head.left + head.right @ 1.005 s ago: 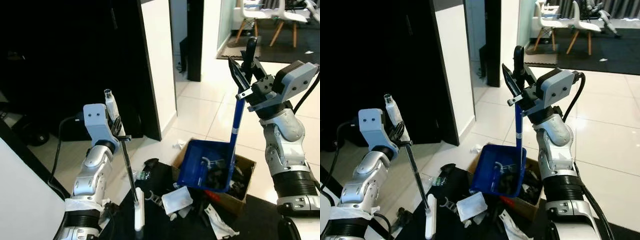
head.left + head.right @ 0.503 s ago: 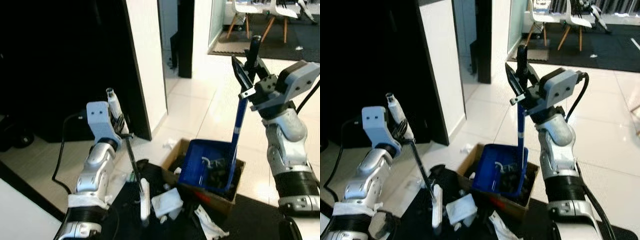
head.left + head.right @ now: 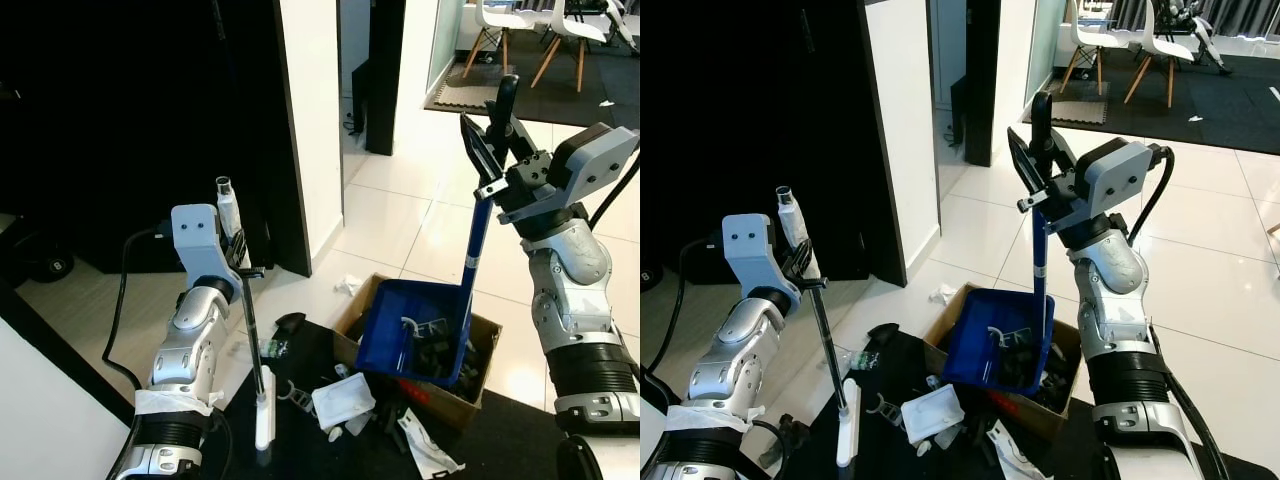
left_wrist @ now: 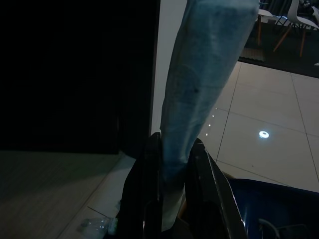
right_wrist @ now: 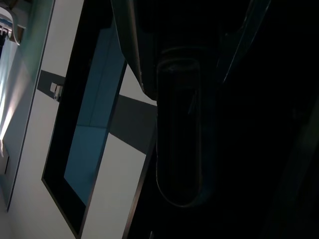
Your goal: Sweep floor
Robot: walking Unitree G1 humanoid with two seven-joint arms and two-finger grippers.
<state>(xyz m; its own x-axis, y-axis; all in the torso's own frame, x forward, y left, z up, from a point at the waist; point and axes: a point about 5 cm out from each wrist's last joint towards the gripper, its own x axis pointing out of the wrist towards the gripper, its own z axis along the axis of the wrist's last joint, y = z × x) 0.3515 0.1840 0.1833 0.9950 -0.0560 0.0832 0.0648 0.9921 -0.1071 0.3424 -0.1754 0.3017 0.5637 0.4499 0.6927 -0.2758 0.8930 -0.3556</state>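
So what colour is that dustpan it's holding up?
Blue dustpan, with a black handle top; clearest in the left eye view.

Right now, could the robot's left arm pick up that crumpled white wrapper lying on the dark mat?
Probably not. The left gripper is shut on the broom, so it has no free fingers. The white wrapper lies open on the mat, well to the right of the broom head, so sweeping it looks feasible.

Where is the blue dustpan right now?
In the left eye view the blue dustpan hangs right of centre over the open cardboard box, its long handle held up by the right gripper, with scattered litter just to its left.
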